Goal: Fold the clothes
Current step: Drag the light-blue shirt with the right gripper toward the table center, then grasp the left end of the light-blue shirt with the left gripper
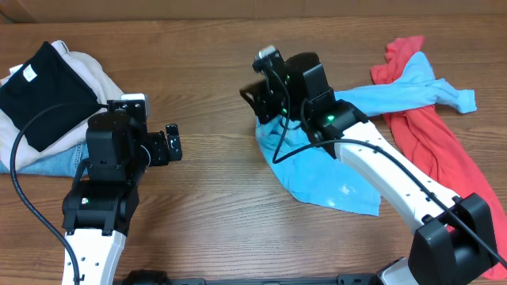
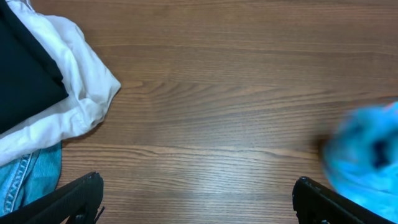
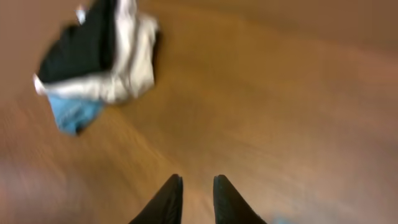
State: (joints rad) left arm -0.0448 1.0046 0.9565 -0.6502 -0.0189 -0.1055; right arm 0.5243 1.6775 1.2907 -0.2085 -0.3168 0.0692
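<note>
The sky-blue T-shirt point(image 1: 333, 178) lies spread across the middle-right of the table, one sleeve reaching right over the coral-red T-shirt point(image 1: 432, 142). My right gripper point(image 1: 260, 93) is high above the blue shirt's left corner. In the right wrist view its fingers point(image 3: 198, 182) are nearly together, with a sliver of blue at the bottom edge. The shirt's corner shows as a blue blur in the left wrist view point(image 2: 364, 155). My left gripper point(image 1: 173, 144) is wide open and empty over bare wood point(image 2: 198, 186).
A pile of other clothes, black point(image 1: 43, 91), cream point(image 1: 83, 71) and denim, lies at the far left, beside my left arm. It also shows in the left wrist view point(image 2: 74, 93) and, blurred, in the right wrist view point(image 3: 99, 56).
</note>
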